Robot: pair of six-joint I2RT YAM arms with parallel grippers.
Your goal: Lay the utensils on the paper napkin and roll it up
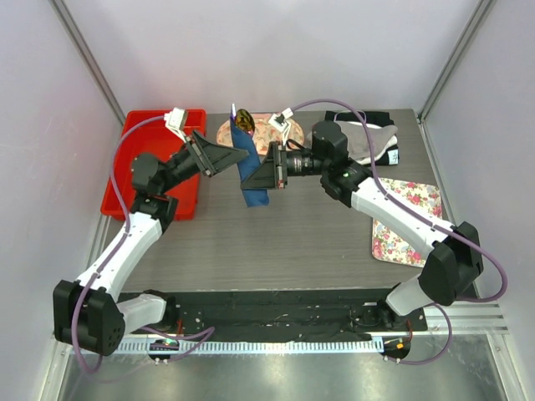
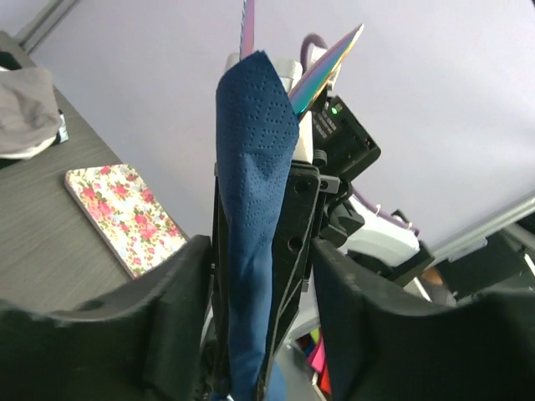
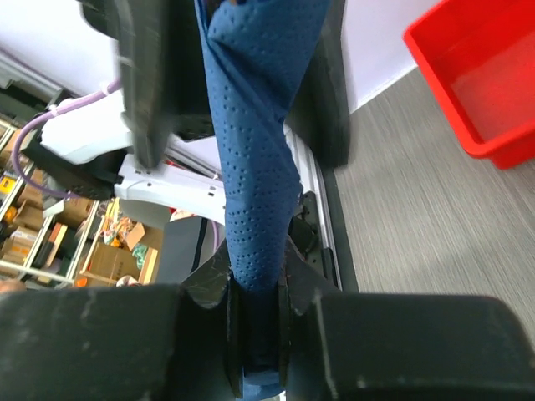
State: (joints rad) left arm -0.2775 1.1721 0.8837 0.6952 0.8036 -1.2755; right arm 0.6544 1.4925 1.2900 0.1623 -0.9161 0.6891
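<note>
A rolled blue napkin (image 3: 251, 167) stands upright in the air above the grey worktop (image 1: 292, 242), with the tips of the utensils (image 2: 326, 63) poking from its top. The right jaws pinch the roll. The left jaws stand spread on either side, not gripping.

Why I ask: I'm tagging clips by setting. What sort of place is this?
Probably a robot test cell in a lab: a left arm and right arm bolted to a table, plain white panels around it, stacked cardboard boxes beyond.
</note>
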